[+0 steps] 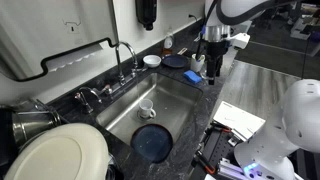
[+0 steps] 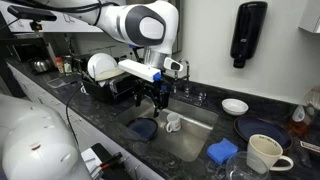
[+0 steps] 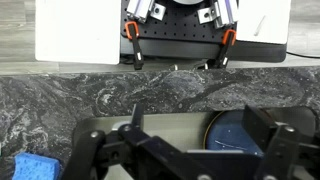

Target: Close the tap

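Note:
The tap [image 1: 126, 56] is a slim chrome gooseneck at the back edge of the steel sink [image 1: 180, 100], seen in an exterior view. Its spout arches over the basin. I cannot tell whether water runs. My gripper [image 1: 213, 68] hangs open and empty above the sink, apart from the tap. In the exterior view from the other side, the gripper [image 2: 155, 97] is over the basin and the arm leaves most of the tap in view. In the wrist view the open jaws [image 3: 185, 150] frame the basin and the tap is out of view.
A blue plate [image 1: 153, 142] [image 3: 238, 135] and a white cup [image 1: 147, 108] lie in the sink. A white bowl [image 2: 236, 106], blue plate [image 2: 262, 130], blue sponge [image 2: 222, 150] and mug [image 2: 262, 152] sit on the counter. A dish rack holding a white plate [image 1: 55, 155] stands beside the sink.

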Tool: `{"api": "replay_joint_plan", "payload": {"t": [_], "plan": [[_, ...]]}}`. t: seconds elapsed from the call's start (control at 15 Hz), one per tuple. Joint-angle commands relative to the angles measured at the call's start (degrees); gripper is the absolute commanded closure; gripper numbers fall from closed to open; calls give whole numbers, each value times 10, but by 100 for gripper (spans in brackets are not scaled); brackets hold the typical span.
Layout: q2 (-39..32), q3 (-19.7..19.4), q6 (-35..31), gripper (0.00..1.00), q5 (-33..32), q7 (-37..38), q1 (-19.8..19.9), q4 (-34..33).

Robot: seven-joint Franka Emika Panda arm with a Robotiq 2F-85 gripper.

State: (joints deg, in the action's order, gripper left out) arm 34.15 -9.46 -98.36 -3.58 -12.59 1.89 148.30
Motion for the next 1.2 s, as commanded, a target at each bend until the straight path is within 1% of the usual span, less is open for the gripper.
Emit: {"api": "replay_joint_plan", "payload": {"t": [0.0,0.67,0.73,0.93,1.13], "plan": [[-1,6,1,0,3,-3,6,-1],[-1,6,1,0,3,-3,6,-1],[-4,6,-9,0,2,-7,4,-3],[-21,9,-107,0,3,-16,-6,-3],[-65,7,-232,0,12,-24,-19,-13]]}}
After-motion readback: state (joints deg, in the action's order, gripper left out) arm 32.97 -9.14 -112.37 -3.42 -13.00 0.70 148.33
